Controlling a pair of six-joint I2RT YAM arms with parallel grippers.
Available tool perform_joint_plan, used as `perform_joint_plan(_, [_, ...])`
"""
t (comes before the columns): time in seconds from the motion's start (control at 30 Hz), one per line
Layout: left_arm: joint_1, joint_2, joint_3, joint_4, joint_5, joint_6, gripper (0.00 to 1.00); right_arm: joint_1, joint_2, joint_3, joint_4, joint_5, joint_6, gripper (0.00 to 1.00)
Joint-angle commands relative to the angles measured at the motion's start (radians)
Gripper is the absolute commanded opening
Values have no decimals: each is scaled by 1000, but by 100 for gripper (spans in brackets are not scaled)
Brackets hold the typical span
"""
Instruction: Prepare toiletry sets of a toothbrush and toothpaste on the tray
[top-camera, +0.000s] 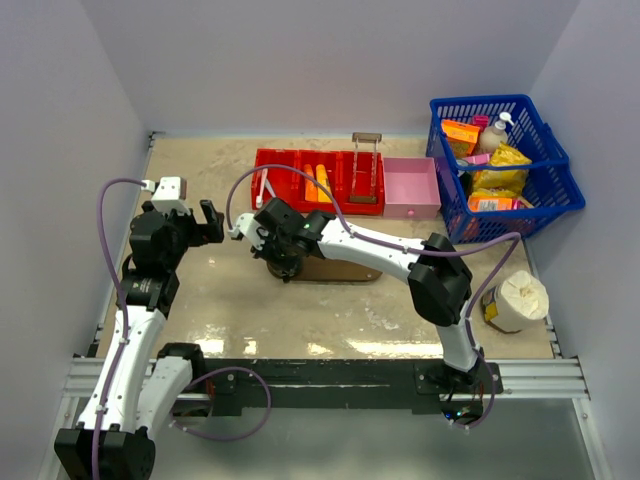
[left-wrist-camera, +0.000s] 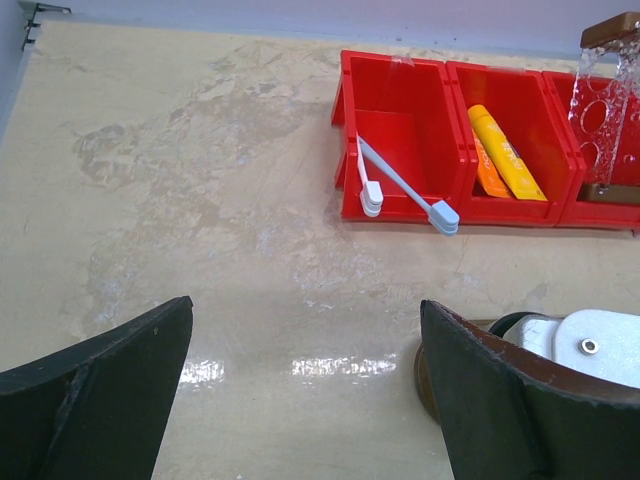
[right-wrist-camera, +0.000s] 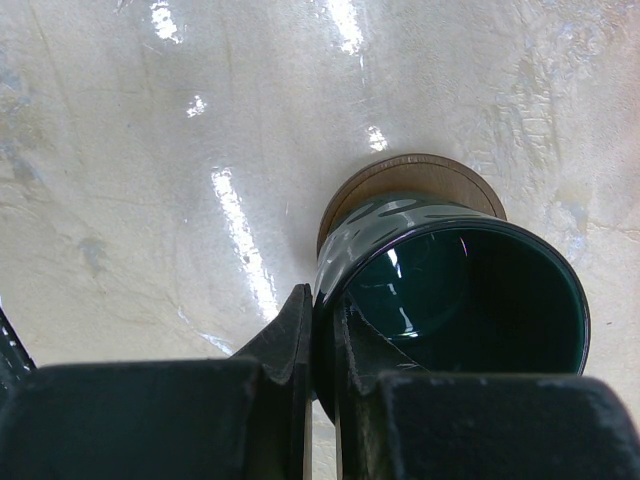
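From above, the right gripper (top-camera: 283, 255) is stretched across to the left, low over the left end of the tray (top-camera: 345, 268). Its jaws can't be read from this view. The left gripper (top-camera: 207, 222) hangs out to the left, well apart from the tray, with its jaws spread. At the back, the toothbrushes (top-camera: 265, 190) lie in the left compartment of the red bin (top-camera: 300, 207) and the tubes (top-camera: 318, 183) in the middle one.

On the left wrist view, the left gripper (left-wrist-camera: 305, 305) is wide open above the table (left-wrist-camera: 200, 200). Two toothbrushes (left-wrist-camera: 404, 182) lean in the bin's (left-wrist-camera: 400, 65) left compartment, heads at its front lip. Next door lie the two tubes (left-wrist-camera: 505, 150), the yellower one just right of the deep orange one. A sliver of tray (left-wrist-camera: 422, 372) shows at lower right.

On the right wrist view, the right gripper (right-wrist-camera: 322, 310) has its jaws narrow, pinching the wall of a dark green cup (right-wrist-camera: 460, 290). One finger is outside the rim and one inside. The cup stands on the tray's (right-wrist-camera: 420, 175) rounded end.
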Motion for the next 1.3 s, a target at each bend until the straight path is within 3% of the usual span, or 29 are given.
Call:
perform_joint_plan(0.0, [6,-12,21,31,12,3,100,6,-8,36,58,11,0,0])
perform_joint_plan(0.57, [6,-12,21,31,19,5,100,6,-21,32,76,30,12,29])
perform_joint_plan(1.03, [6,-15,19,30,22,9,100,6,-77,-2,100,27,20,47])
perform_joint_plan(1.13, [6,-16,19,30,27,12,100,6,-104,-16,113,16,21,58])
perform_joint_plan(1.27, [6,-16,21,28,27,12,100,6,-133,-37,123,10,26,64])
